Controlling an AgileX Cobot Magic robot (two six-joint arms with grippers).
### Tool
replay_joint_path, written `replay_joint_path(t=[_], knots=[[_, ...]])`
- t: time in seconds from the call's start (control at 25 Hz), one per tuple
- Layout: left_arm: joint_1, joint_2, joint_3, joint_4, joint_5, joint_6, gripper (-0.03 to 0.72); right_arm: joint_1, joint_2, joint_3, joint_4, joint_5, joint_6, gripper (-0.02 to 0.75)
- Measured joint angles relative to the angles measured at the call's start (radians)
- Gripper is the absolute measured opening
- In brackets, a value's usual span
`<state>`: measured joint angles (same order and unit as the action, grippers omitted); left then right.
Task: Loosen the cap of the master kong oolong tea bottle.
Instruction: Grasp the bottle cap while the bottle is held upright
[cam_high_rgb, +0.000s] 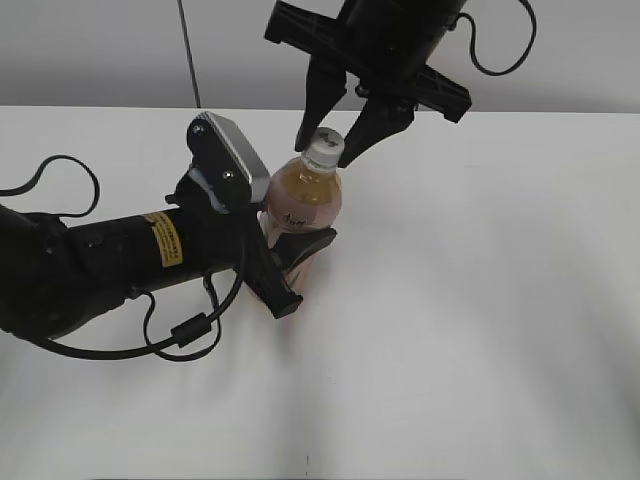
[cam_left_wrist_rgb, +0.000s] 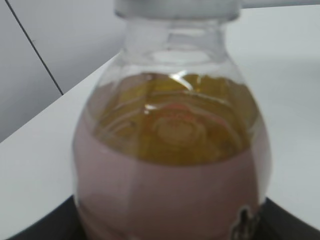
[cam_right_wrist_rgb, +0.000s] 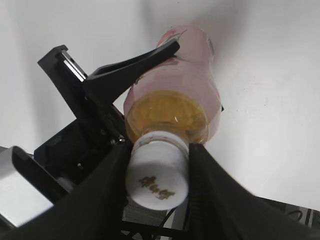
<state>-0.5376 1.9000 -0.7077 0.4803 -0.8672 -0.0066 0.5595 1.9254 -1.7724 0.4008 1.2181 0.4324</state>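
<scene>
The master kong oolong tea bottle (cam_high_rgb: 305, 200) is held tilted above the white table, with amber tea and a pink label. My left gripper (cam_high_rgb: 302, 264) is shut on its lower body. In the left wrist view the bottle (cam_left_wrist_rgb: 170, 165) fills the frame, with the dark jaws (cam_left_wrist_rgb: 170, 231) at the bottom corners. The white cap (cam_high_rgb: 324, 150) is on the neck. My right gripper (cam_high_rgb: 325, 153) comes from above with a finger on each side of it. In the right wrist view both fingers (cam_right_wrist_rgb: 157, 167) flank the cap (cam_right_wrist_rgb: 157, 177), low in the frame.
The white table (cam_high_rgb: 480, 330) reaches a grey wall at the back. My left arm lies across the table's left side with a black cable (cam_high_rgb: 170, 335) looping beside it. The left gripper's finger (cam_right_wrist_rgb: 135, 62) crosses the right wrist view.
</scene>
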Motion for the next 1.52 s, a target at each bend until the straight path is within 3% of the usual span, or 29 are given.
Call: replay_joint_path(t=[0.04,0.2,0.36,0.48,0.76,1.52], knots=[[0.000,0.000,0.000,0.000,0.000,0.000,0.396,0.000,0.000,0.000,0.000,0.001,-0.006,0.283],[0.000,0.000,0.000,0.000,0.000,0.001,0.396,0.000,0.000,0.000,0.000,0.003,-0.067,0.281],[0.000,0.000,0.000,0.000,0.001,0.001,0.396,0.000,0.000,0.000,-0.003,0.004,-0.290,0.281],[0.000,0.000,0.000,0.001,0.001,0.001,0.396,0.000,0.000,0.000,-0.005,0.004,-0.549,0.281],[0.000,0.000,0.000,0.006,0.006,0.007,0.396,0.000,0.000,-0.004,-0.012,0.004,-1.358,0.281],[0.005,0.001,0.000,-0.001,0.007,-0.006,0.396,0.010,0.000,-0.004,-0.026,-0.037,-2.822,0.279]])
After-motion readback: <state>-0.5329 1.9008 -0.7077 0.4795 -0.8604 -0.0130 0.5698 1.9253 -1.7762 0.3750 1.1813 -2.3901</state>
